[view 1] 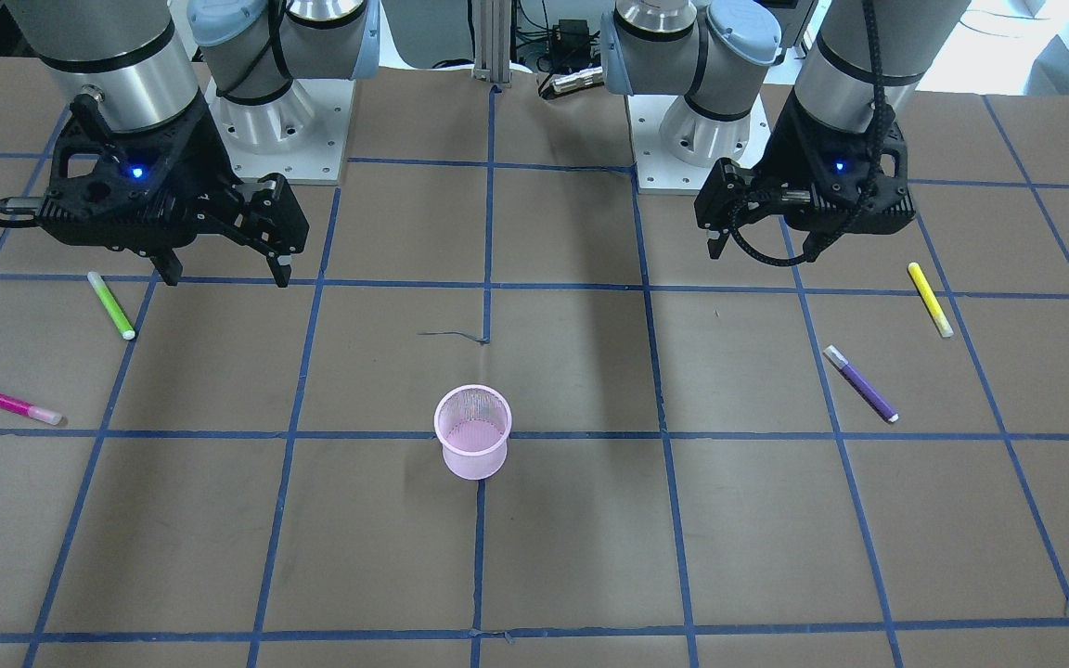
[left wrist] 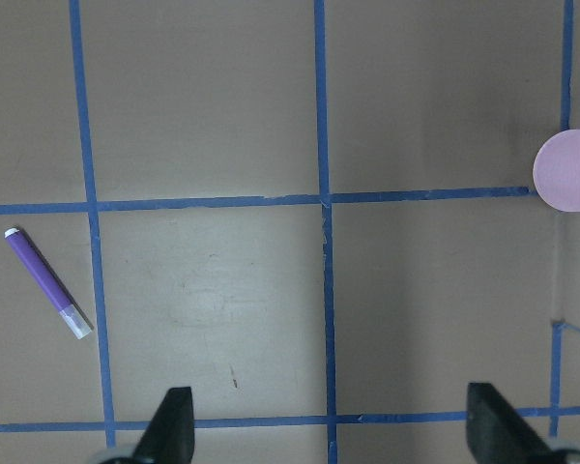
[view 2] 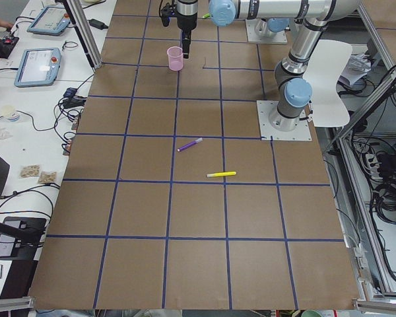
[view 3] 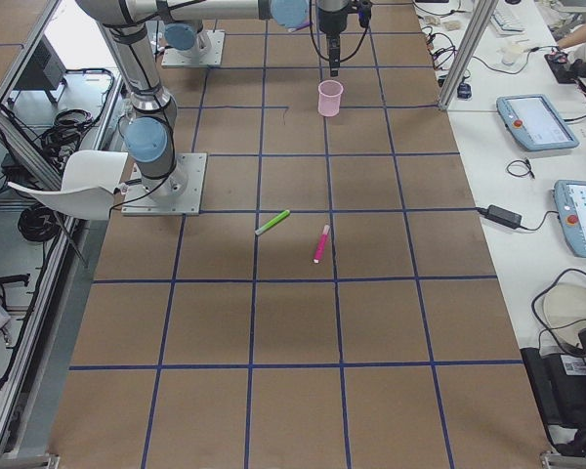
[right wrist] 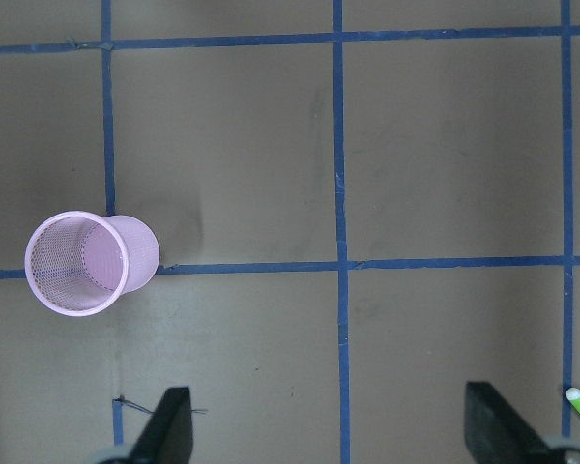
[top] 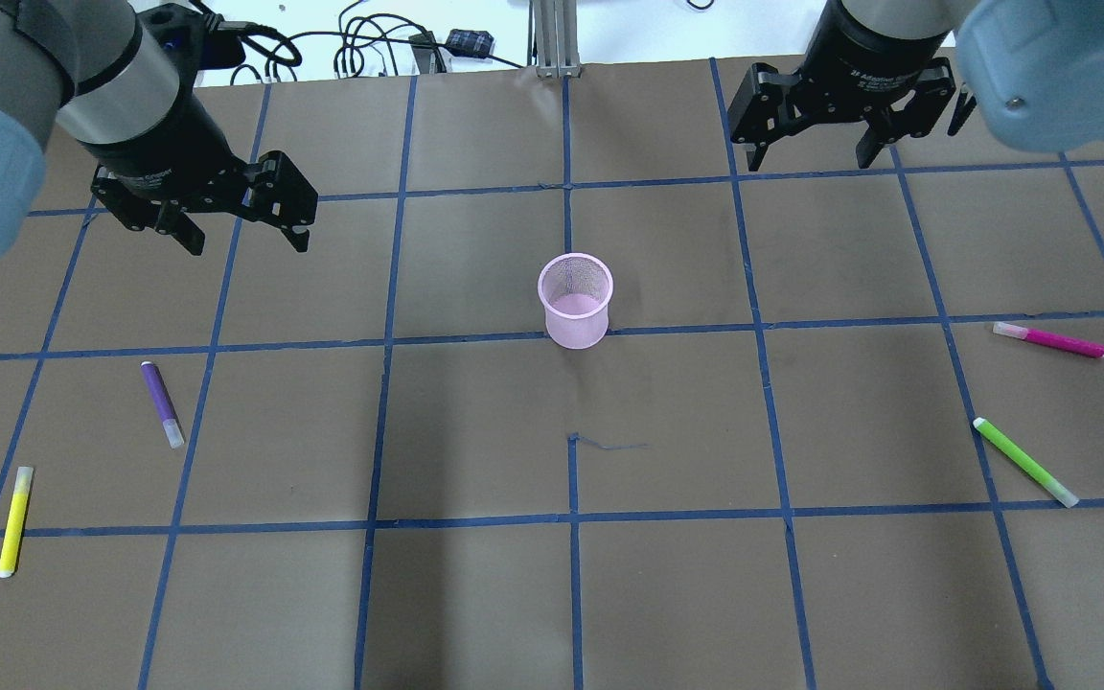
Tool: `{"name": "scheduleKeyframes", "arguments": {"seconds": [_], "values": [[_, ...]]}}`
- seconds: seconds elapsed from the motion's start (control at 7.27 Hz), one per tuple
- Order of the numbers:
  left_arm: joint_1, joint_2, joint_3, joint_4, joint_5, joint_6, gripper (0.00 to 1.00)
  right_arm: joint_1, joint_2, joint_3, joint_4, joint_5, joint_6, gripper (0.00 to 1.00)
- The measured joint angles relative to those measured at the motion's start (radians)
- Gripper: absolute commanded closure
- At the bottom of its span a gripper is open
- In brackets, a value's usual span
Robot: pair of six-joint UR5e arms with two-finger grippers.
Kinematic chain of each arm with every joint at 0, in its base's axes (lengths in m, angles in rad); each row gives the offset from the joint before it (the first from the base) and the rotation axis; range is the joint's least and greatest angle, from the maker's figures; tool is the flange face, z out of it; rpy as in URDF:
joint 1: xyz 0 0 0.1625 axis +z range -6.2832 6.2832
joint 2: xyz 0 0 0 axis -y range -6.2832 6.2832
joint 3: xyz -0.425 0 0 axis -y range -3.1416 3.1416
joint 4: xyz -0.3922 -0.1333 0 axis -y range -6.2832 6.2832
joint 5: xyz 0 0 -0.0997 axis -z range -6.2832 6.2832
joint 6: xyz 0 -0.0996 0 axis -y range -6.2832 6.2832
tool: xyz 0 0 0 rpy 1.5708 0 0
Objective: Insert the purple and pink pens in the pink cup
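Observation:
The pink mesh cup (top: 576,300) stands upright and empty at the table's middle; it also shows in the front view (view 1: 472,431) and the right wrist view (right wrist: 89,261). The purple pen (top: 162,403) lies flat on my left side, also in the left wrist view (left wrist: 46,283). The pink pen (top: 1050,340) lies flat on my right side. My left gripper (top: 247,240) is open and empty, hovering closer to me than the purple pen. My right gripper (top: 809,158) is open and empty, hovering far back, right of the cup.
A yellow pen (top: 14,520) lies on the left, closer to me than the purple pen. A green pen (top: 1024,462) lies on the right, closer to me than the pink pen. Blue tape lines grid the brown table.

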Motion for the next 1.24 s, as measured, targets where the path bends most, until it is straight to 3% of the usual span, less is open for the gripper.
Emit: {"name": "scheduleKeyframes", "arguments": {"seconds": [0.69, 1.24], "values": [[0.012, -0.004, -0.010, 0.006, -0.001, 0.004, 0.00, -0.018, 0.009, -0.001, 0.017, -0.039, 0.000, 0.00], [0.040, -0.029, -0.006, 0.034, 0.008, 0.016, 0.00, -0.185, -0.001, 0.015, 0.002, -0.059, -0.146, 0.00]]}}
